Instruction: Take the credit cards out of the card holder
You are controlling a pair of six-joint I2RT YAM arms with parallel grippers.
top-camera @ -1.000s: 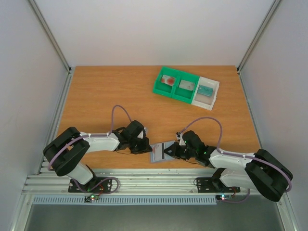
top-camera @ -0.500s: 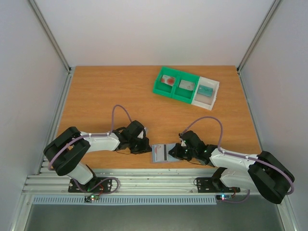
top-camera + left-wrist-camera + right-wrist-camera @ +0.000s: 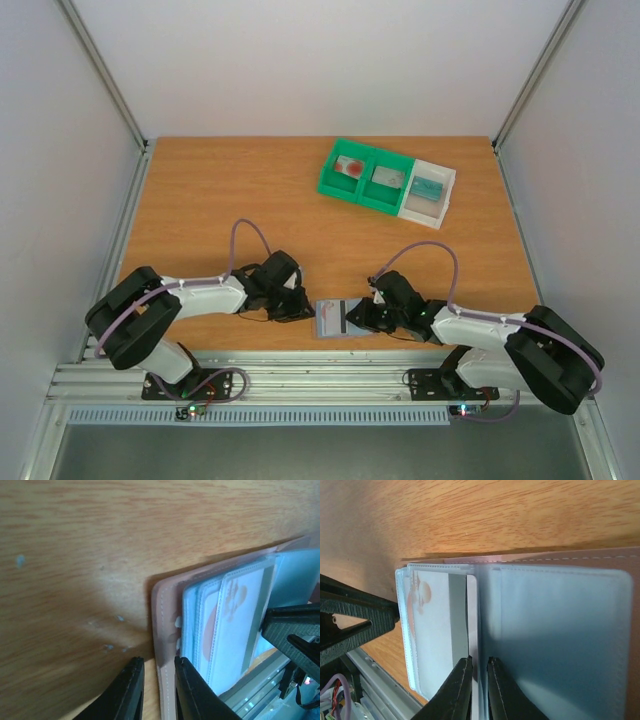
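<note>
One open card holder (image 3: 336,319) flat on the bench (image 3: 230,190). Left fingers (image 3: 139,669) slightly parted astride its edge; right fingers (image 3: 468,672) close around a sleeve (image 3: 440,630), hold unclear.

The left arm (image 3: 205,293) and right arm (image 3: 478,328) have white shells, black joints, black tapered jaws, and a mauve cable (image 3: 234,245) looped above the worktop (image 3: 230,180).

Changes I log:
- Card holder (image 3: 338,318): was skewed and partly raised between my grippers, now lies flat and open on the table (image 3: 220,200).
- Left gripper (image 3: 157,661): jaws eased to a narrow gap.
- Right gripper (image 3: 479,660): likewise, and its arm sits lower.
</note>
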